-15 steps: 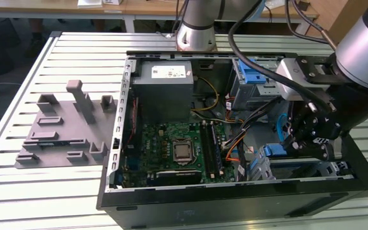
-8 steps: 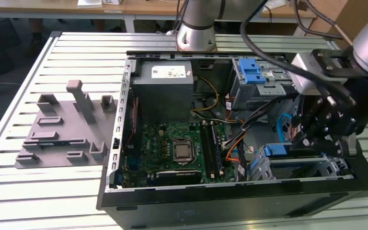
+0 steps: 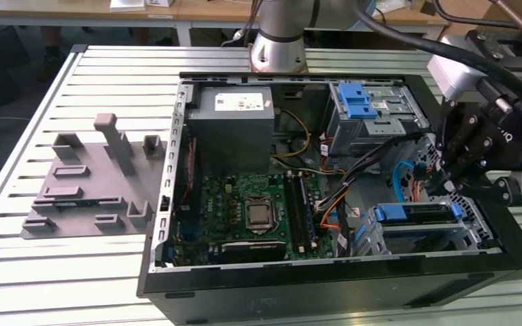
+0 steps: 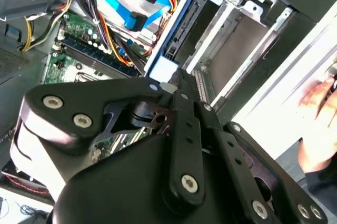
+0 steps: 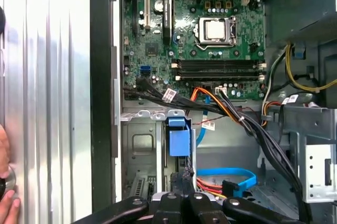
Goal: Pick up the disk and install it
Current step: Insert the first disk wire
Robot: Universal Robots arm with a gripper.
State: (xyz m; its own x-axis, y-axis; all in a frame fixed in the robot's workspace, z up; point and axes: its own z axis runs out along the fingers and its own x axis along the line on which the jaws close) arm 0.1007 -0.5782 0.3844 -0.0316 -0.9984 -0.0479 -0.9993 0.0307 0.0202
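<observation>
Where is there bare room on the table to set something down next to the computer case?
The slatted table is free behind the grey holder plate and in front of it, beside the computer case. Inside the case it is crowded with cables, with the gripper at the drive bays.

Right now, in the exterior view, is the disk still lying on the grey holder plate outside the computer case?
No. The grey holder plate carries no disk; the disk sits in the case's drive bay.
</observation>
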